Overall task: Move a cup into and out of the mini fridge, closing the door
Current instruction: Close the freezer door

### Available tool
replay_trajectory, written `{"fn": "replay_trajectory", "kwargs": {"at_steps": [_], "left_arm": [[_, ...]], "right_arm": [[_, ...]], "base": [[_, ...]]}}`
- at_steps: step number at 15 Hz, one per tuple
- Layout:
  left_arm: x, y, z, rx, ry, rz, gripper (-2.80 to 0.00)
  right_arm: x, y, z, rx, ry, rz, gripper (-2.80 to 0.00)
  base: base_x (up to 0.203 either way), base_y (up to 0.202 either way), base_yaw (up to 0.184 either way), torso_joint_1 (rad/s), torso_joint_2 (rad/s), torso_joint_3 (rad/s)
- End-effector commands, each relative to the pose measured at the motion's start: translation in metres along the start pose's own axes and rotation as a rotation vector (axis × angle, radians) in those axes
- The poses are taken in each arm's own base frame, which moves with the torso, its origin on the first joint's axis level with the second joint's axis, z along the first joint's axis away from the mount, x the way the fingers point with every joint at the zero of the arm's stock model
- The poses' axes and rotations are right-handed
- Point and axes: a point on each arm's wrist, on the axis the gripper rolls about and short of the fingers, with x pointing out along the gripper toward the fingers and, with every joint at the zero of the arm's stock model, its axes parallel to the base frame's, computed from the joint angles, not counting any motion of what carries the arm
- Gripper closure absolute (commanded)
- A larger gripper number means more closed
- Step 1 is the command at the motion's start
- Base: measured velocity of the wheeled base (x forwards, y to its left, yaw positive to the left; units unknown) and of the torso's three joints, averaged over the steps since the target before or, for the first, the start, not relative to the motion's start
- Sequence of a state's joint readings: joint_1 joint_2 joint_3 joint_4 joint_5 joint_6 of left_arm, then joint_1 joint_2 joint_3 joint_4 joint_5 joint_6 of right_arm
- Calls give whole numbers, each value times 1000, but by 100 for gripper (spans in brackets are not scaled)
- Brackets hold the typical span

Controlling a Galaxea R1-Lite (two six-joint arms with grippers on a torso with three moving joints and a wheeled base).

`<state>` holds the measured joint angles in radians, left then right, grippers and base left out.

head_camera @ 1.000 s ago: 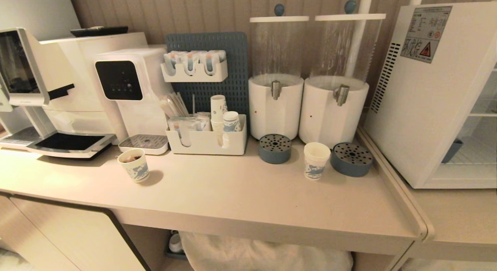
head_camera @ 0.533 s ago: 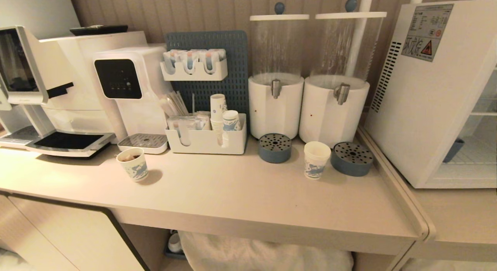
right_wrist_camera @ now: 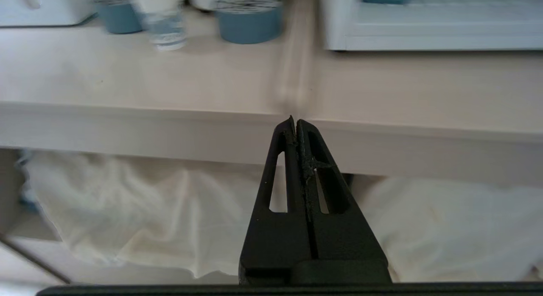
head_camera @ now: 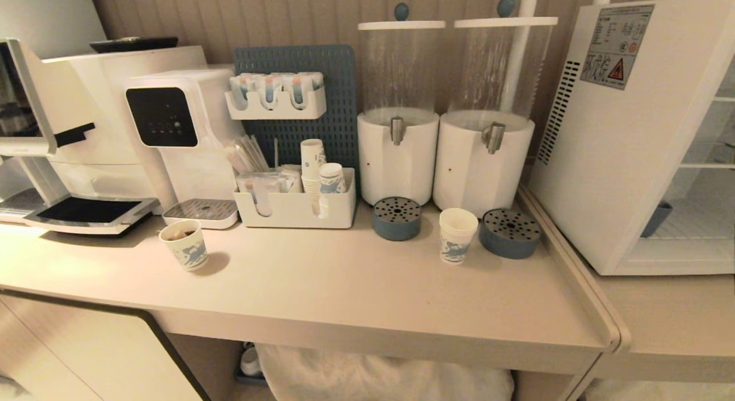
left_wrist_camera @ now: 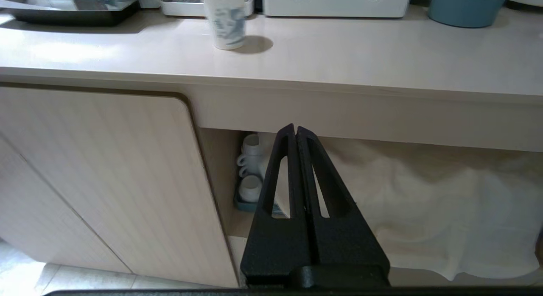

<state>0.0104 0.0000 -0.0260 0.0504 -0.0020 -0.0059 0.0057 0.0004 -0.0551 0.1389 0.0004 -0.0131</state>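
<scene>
Overall, we find the beige counter (head_camera: 321, 286) against a ribbed wall; the cup (head_camera: 457, 236) stands between two blue drip trays (head_camera: 396, 218), left of the mini fridge (head_camera: 620, 137) — left gripper (left_wrist_camera: 295, 128) and right gripper (right_wrist_camera: 295, 120) both pressed closed, empty, below the counter's edge.

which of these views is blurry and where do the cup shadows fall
Right wrist view: motion-smeared along the top, where the cup and counter seam streak. Head view: sharp, warm light, and the cup casts a soft shadow toward the fridge side. Left wrist view: sharp, with a dark shadow beside the brown-filled cup.
</scene>
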Motion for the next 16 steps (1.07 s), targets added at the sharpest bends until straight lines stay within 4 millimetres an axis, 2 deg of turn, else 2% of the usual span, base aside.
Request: {"fn": "replay_trajectory", "kwargs": {"at_steps": [1,16], "left_arm": [[0,0,0,0,2,0,0],[0,0,0,-2,3,-1,0]], "right_arm": [[0,0,0,-1,0,1,0],[0,0,0,-3,-1,2,0]], "base": [[0,-170,-8,-2,2,2],[-1,-197,-9,3,3,1]]}}
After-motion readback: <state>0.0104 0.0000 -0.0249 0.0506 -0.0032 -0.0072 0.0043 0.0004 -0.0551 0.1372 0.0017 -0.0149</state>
